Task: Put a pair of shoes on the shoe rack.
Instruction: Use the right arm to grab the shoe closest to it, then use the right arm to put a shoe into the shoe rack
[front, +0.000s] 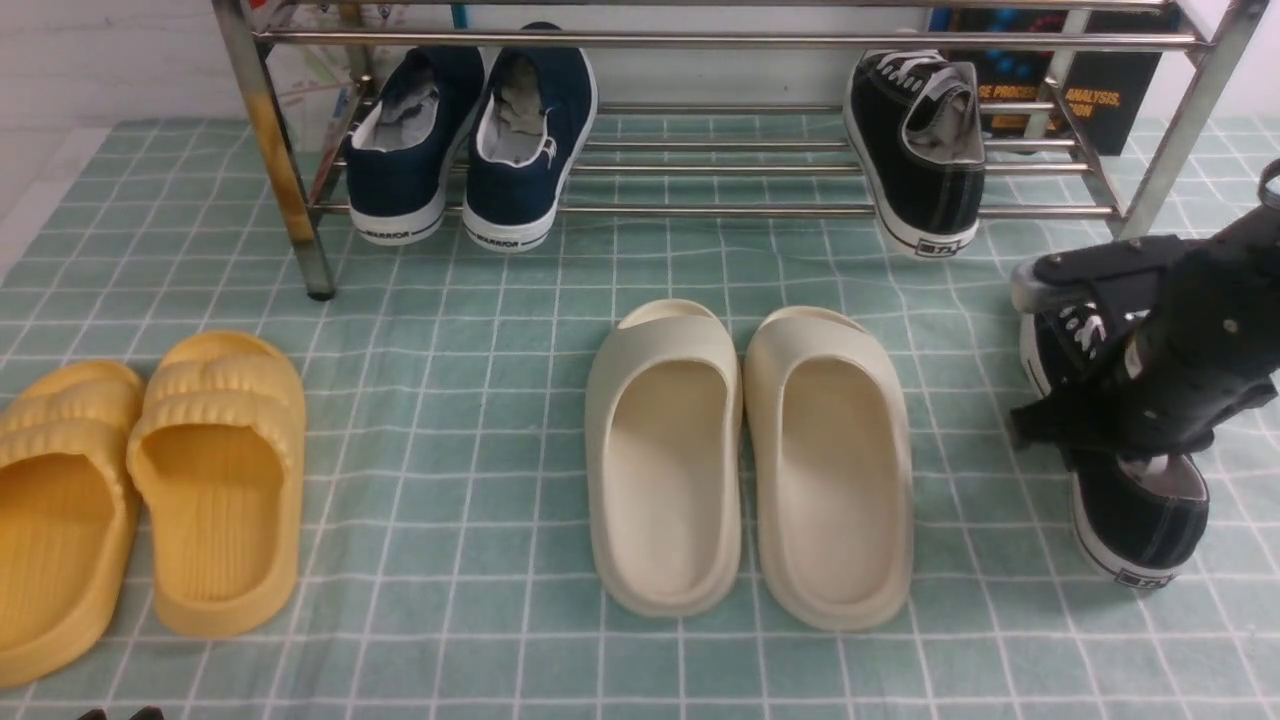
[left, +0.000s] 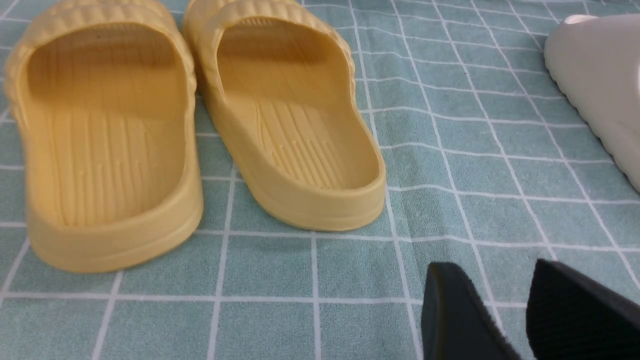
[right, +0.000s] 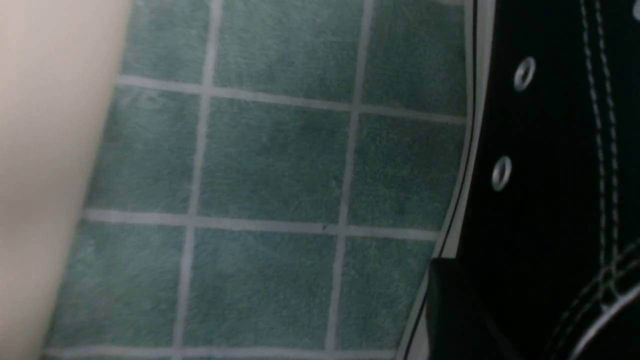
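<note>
At near right of the rack, the black canvas sneaker is lying between the right gripper's parted jaws, grip unclear; its soft sides are probably calling for a midfoot hold. The left gripper is standing open.

Here's the black sneaker, eyelets and pale stitching showing, a dark finger of the right end effector right up against its side! Green checked cloth lies between it and a blurred cream slide.

The sneakers are black with white soles; the clogs are yellow, the slides cream, the cloth green with a white grid.
</note>
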